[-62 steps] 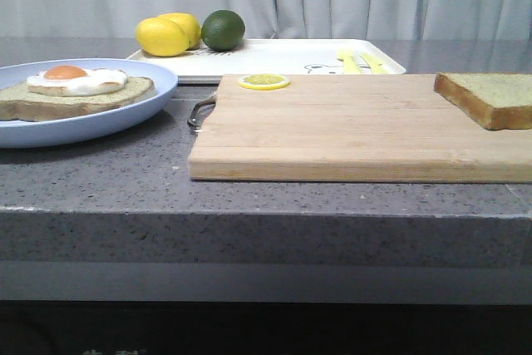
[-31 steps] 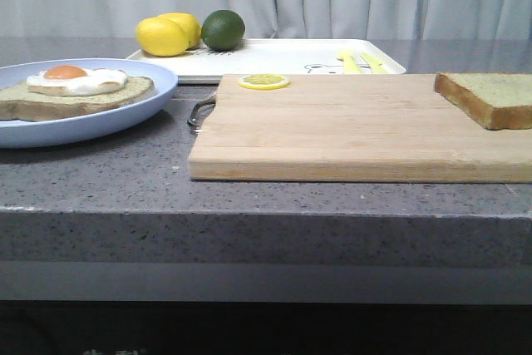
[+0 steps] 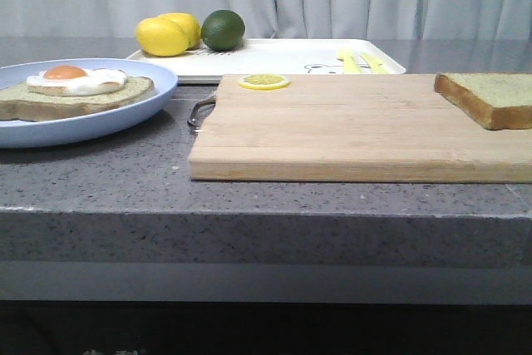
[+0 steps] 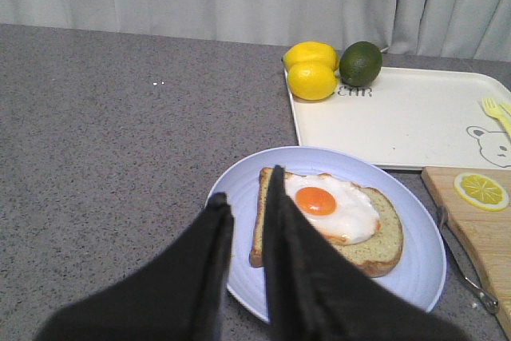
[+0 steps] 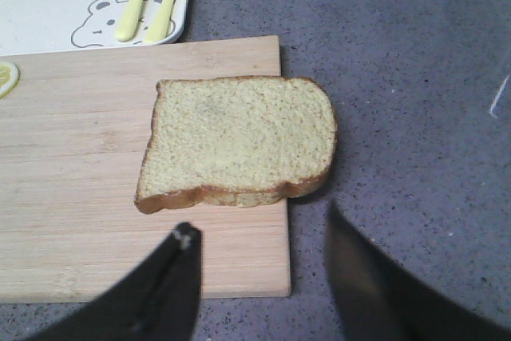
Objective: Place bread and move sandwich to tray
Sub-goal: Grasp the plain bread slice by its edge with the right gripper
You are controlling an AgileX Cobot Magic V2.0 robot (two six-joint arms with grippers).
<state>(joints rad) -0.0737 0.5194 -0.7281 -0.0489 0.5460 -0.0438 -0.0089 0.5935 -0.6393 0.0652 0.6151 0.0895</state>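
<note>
Faintly, tray (image 4: 415,121) lettering beside lime (image 4: 360,63): unreadable.

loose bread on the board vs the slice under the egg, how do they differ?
The bread lies bare on the wooden cutting board, one edge overhanging the board's side; the sandwich slice sits on the blue plate. The bread's face is uncovered, while the sandwich slice carries a fried egg. The bread looks thicker in the front view. Both lie flat, with brown crusts and speckled pale faces.
</note>
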